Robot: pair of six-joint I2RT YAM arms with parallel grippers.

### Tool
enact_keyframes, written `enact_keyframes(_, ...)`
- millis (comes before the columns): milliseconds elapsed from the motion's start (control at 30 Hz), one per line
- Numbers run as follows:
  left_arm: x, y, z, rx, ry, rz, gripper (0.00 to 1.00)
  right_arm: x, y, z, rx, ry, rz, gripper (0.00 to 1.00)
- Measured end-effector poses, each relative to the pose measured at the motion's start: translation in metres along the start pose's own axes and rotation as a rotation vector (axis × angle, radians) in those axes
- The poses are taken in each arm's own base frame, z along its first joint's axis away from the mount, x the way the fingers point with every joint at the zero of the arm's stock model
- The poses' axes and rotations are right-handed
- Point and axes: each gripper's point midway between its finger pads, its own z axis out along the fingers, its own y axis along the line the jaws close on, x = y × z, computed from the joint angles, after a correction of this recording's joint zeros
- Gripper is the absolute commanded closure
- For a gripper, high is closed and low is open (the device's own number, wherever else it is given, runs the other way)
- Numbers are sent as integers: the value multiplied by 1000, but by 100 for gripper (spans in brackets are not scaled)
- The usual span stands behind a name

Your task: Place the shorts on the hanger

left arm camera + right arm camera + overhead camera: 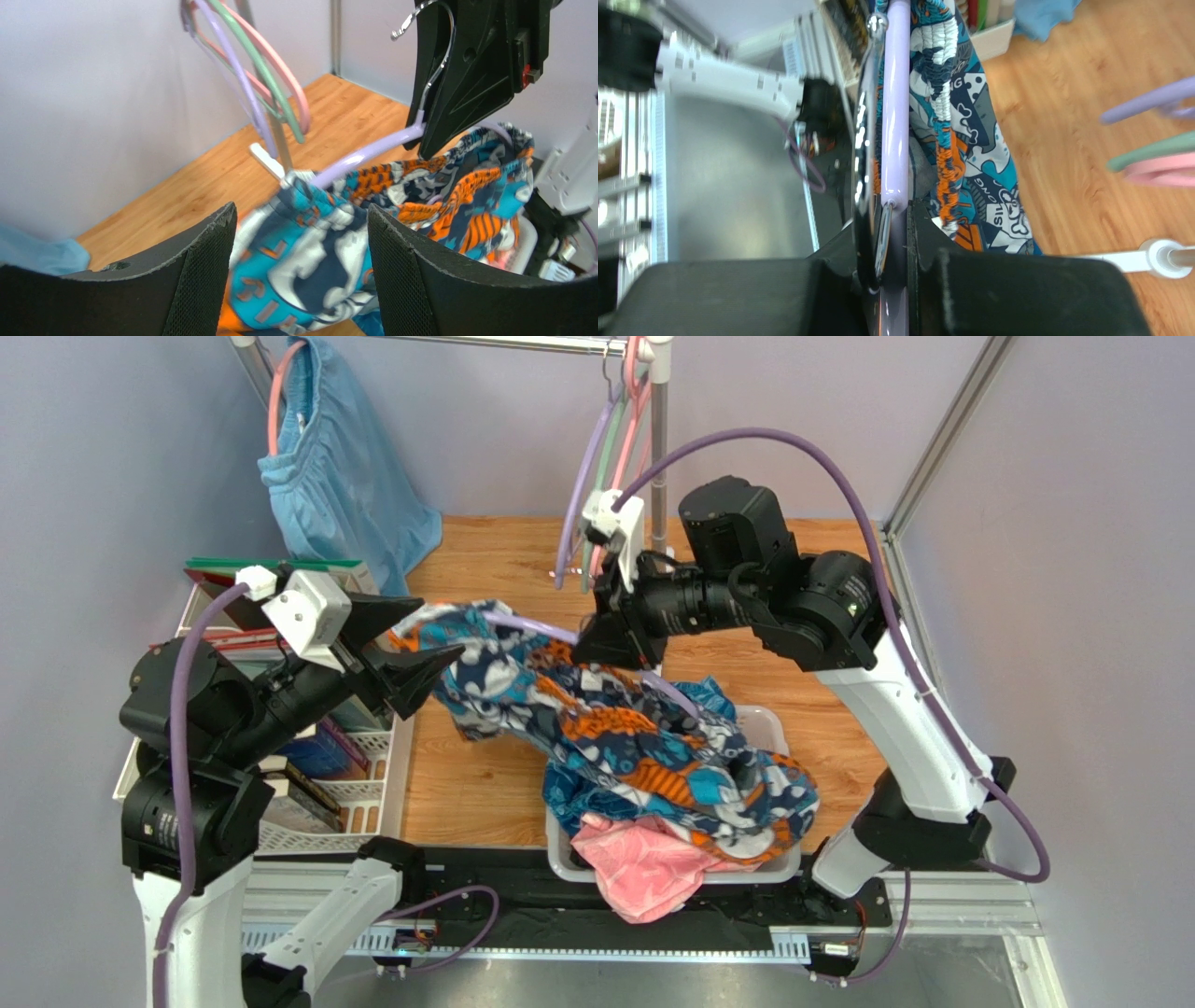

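Observation:
The shorts [659,742], in an orange, teal, navy and white print, are draped over the lavender hanger [522,625] and trail down into a white bin. My right gripper [606,639] is shut on the hanger's neck; in the right wrist view the hanger [896,105] runs straight out of the jaws [896,210], with the shorts' waistband [946,126] beside it. My left gripper [410,655] is open at the shorts' left end. In the left wrist view the shorts [302,259] lie between its spread fingers [189,280], and the hanger [358,157] is behind them.
A pink garment [645,868] hangs over the white bin's [765,725] front edge. Light-blue shorts [337,469] hang at the back left. Spare purple, green and pink hangers [601,462] hang on the rack. A white basket [368,791] with books stands on the left.

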Motion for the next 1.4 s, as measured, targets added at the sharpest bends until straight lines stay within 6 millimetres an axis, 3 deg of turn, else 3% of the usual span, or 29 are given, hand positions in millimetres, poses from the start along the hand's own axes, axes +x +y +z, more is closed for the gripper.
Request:
enact_keyframes(67,-4,4,-2,-36,-11,-16,29,-22,-7,7,30,-70,36,100)
enact_keyframes(267,-14,14,-2,-104,-26,-104,29,-60,-35,40,123,-202,202,100)
enact_keyframes(400,3,7,4,-70,6,-184,30,-72,-63,68,231,-271,340,100)
enact_keyframes(500,28,1,11,-37,60,-277,32,-77,-82,81,337,-325,413,100)
enact_keyframes(700,70,-8,24,13,143,-454,40,-93,-80,96,439,-437,478,100)
enact_keyframes(967,76,-5,47,49,144,-562,44,-100,-81,120,473,-500,526,100)
enact_keyframes(1067,84,-5,52,59,156,-597,52,-96,-85,126,489,-495,537,100)
enact_keyframes(1267,96,-5,61,68,183,-671,97,-100,-88,125,503,-519,538,100)
enact_keyframes(1333,95,-4,63,61,182,-700,100,-102,-90,124,508,-527,535,99)
enact_keyframes(1400,93,-3,66,56,179,-726,100,-105,-92,122,513,-540,525,87)
